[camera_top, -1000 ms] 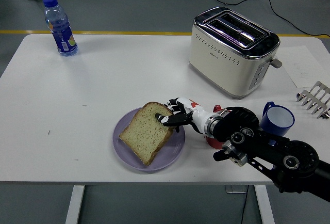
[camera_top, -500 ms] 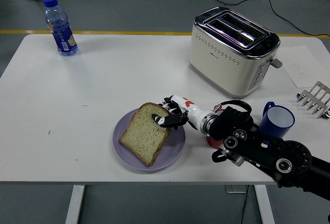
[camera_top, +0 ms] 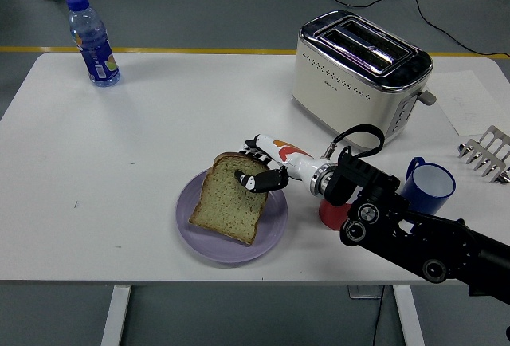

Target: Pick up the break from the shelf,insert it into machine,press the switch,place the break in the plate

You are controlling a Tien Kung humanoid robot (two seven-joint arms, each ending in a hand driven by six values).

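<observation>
From my remote station I judged we were on the last step of the task, setting the bread on the plate. The right robot hand [camera_top: 259, 167] was pinched onto the slice of bread [camera_top: 230, 196], one dark fingertip pressed on its face near the top edge and the other fingers behind the crust, so it was holding the slice rather than spread wide. The slice stood tilted over the purple plate [camera_top: 272, 230], its lower edge down on the plate and its upper edge lifted by the grip. The plate sat on the white counter [camera_top: 143, 147] near its front edge. The cream toaster [camera_top: 360, 79] stood well apart toward the far right, both slots empty as far as I could see, which fit the toasting stage being over. A blue cup [camera_top: 430, 185] and a red object [camera_top: 331, 213], partly hidden by the arm, sat just beside the forearm, and the metal rack [camera_top: 488, 153] lay at the right edge. A water bottle [camera_top: 93, 41] stood in the far left corner. The left arm was out of view. The next move, I reckoned, called for lowering the slice flat, loosening the fingers and drawing back clear of the cup.
</observation>
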